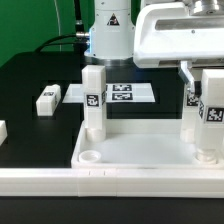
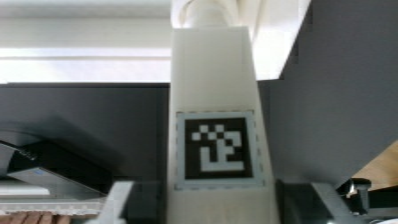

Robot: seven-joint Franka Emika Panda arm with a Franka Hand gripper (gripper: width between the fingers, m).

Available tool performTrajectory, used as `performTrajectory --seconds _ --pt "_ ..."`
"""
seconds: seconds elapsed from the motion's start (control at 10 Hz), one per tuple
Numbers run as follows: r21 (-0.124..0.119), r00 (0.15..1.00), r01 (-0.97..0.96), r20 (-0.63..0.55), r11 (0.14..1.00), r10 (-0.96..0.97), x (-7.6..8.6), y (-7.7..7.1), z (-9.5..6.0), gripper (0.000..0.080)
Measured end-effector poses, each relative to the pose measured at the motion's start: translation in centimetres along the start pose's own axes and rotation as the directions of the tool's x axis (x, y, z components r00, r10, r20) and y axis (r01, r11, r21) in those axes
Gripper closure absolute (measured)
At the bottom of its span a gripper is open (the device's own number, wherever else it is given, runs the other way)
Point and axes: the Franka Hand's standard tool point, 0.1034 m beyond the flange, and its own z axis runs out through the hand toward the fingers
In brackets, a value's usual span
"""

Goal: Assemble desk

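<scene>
The hand (image 2: 222, 205) grasps an upright leg (image 2: 217, 120) at the corner of the top (image 1: 140, 150) on the exterior view's right. A second leg (image 1: 93, 100) stands opposite. Best practice: turn the leg plumb, pressing down lightly, without tilting.

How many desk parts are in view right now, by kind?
Desk top: 1
Standing legs: 3
Legs lying on the table: 1
Cut-off white piece at the edge, likely a leg: 1
Total: 6
</scene>
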Motion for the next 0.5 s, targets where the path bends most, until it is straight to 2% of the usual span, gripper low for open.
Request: performTrajectory --seconds 0.5 --pt "-0.002 1.0 0.006 -0.009 1.0 -0.006 0.22 0.1 0.07 0.0511"
